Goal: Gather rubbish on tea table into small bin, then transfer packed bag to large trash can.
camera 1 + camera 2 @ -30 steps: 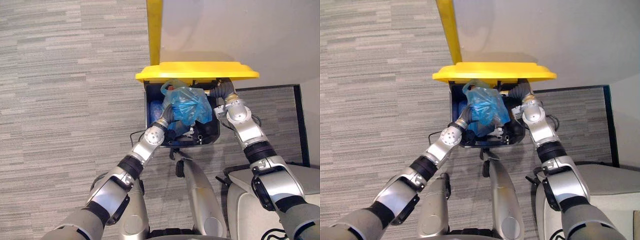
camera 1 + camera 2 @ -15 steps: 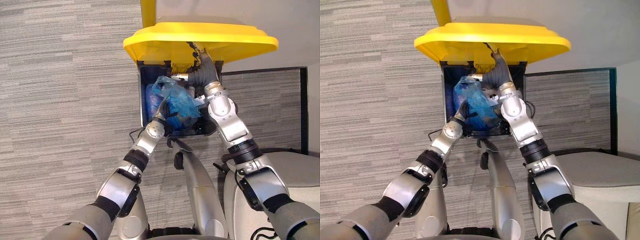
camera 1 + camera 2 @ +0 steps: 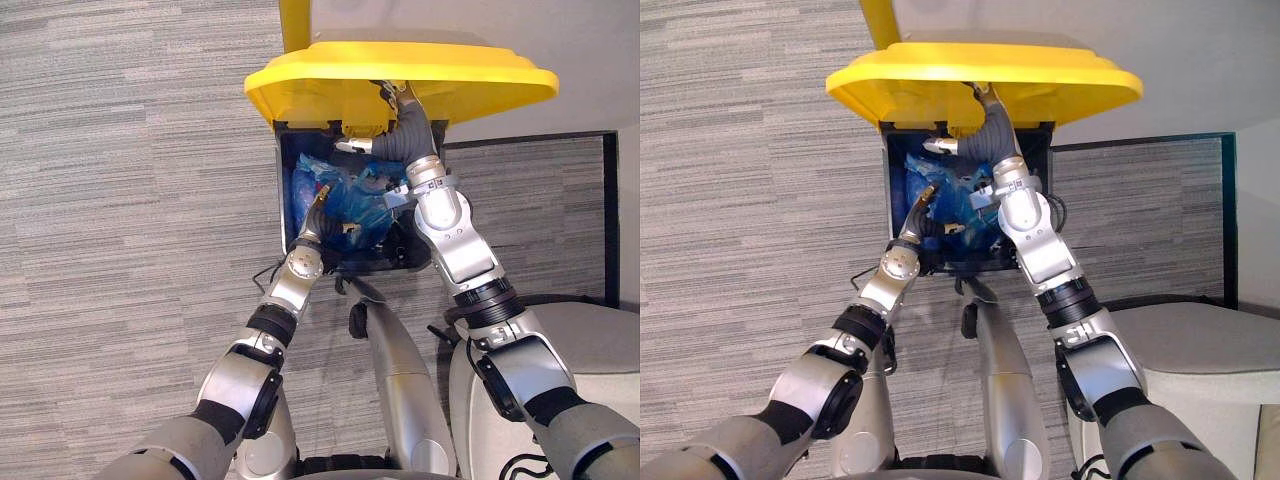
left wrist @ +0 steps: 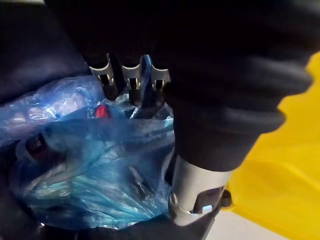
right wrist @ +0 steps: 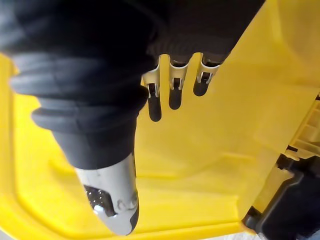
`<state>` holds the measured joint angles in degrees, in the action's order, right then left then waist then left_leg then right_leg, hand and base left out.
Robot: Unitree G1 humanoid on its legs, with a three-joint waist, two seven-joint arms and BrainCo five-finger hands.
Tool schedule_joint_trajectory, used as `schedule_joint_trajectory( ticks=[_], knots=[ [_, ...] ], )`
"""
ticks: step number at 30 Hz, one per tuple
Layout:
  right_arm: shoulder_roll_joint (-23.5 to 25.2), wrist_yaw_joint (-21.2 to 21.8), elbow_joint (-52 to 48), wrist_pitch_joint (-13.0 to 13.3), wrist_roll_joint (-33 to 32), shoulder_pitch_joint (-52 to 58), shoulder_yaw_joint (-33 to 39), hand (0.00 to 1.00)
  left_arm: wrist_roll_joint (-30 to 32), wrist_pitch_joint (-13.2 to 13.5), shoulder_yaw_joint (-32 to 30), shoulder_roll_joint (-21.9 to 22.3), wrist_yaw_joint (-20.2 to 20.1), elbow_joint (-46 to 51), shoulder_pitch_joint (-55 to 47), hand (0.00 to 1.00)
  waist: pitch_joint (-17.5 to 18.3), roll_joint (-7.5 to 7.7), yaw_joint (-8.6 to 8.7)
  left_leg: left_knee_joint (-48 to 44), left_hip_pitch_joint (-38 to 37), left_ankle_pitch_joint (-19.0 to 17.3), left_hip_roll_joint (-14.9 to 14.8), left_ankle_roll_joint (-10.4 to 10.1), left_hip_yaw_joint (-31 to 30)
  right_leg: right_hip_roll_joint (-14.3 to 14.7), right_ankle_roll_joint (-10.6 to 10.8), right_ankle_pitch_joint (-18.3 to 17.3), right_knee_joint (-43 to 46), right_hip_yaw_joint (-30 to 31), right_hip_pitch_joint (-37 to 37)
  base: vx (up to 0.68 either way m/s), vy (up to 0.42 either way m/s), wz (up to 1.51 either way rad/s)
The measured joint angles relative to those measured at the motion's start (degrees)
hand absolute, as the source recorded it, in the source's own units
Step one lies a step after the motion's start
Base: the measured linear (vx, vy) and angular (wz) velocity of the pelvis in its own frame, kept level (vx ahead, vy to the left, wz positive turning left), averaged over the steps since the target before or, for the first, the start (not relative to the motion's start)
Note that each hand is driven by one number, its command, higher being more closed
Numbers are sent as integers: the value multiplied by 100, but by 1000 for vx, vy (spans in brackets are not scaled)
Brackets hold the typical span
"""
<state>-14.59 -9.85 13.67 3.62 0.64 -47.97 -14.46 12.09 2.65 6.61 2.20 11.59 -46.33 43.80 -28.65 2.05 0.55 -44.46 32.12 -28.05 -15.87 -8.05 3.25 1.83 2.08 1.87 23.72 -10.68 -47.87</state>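
- The large trash can (image 3: 284,205) stands on the far side of the grey carpet (image 3: 120,200). Its yellow lid (image 3: 320,85) is swung up and leans toward the robot, over the dark opening.
- The right hand (image 5: 172,80) is under that lid. Its fingers are straight and spread flat against the yellow underside, with nothing held in them. The hand appears to be there as a prop: without it the lid would likely drop onto the opening and the other arm.
- The packed blue bag (image 3: 360,195) is inside the can, below the rim and toward the near wall. It lies on what looks like more blue film lining the left of the interior.
- The left hand (image 4: 131,76) reaches in from the near left. Its fingers are open and spread apart from the thumb over the bag, and a fold of blue film runs up between two of them. That reads as having let go of the bag rather than a grip.
- The bag is released and rests in the can; a red item and dark shapes show through the film.
- The transfer looks nearly complete. What appears to remain is lifting the left arm clear, and then lowering the lid.
- The film caught between the fingers could drag the bag back up.
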Motion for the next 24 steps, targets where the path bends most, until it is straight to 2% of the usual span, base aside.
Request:
schedule_joint_trajectory(
  ticks=[3,5,7,9,13,17,21,24],
  knots=[
    [3,4,0,-2,27,57,3,0,-62,1,32,-4,3,259,-47,0,0,0,-49,-6,-76,3,3,-4,-3,-14,-51,-32,29,-17,75,-10,-19,3],
    [22,7,-3,-2,121,328,44,0,-293,9,196,-26,10,628,-171,0,9,-2,-137,67,-315,18,3,-19,-48,-27,-124,-81,40,-67,314,-9,-28,14],
    [79,9,-68,-4,183,670,107,0,-465,63,364,-32,7,951,-332,0,105,20,-147,180,-431,68,41,-44,-111,-100,-172,-129,49,-150,438,-11,-28,30],
    [126,14,-146,-4,225,1037,121,0,-612,116,525,-74,-5,1247,-556,0,246,36,-184,304,-507,139,97,-57,-149,-164,-171,-145,41,-186,508,-6,-29,26],
    [274,98,-128,-13,350,1778,318,0,-934,217,681,-393,-62,1829,-1272,0,299,37,-310,774,-1091,339,243,-94,-162,-264,-93,-214,-26,-213,971,18,-3,19],
    [301,252,508,-17,481,2403,532,0,-1351,347,552,-878,-269,2351,-2351,0,607,38,-304,1412,-1673,543,308,-64,-227,-301,-33,-272,-329,-320,1486,46,-21,20],
    [312,290,833,-25,612,2857,811,0,-1671,502,188,-1046,-424,2666,-3196,0,794,36,-306,1799,-2029,710,336,-94,-228,-312,38,-321,-402,-348,1723,61,-12,8],
    [335,477,994,-25,674,3205,1035,0,-1829,529,-243,-1070,-571,2672,-3924,0,856,39,-282,2065,-2375,828,398,-76,-209,-350,52,-332,-406,-337,1943,55,13,0]
  ],
)
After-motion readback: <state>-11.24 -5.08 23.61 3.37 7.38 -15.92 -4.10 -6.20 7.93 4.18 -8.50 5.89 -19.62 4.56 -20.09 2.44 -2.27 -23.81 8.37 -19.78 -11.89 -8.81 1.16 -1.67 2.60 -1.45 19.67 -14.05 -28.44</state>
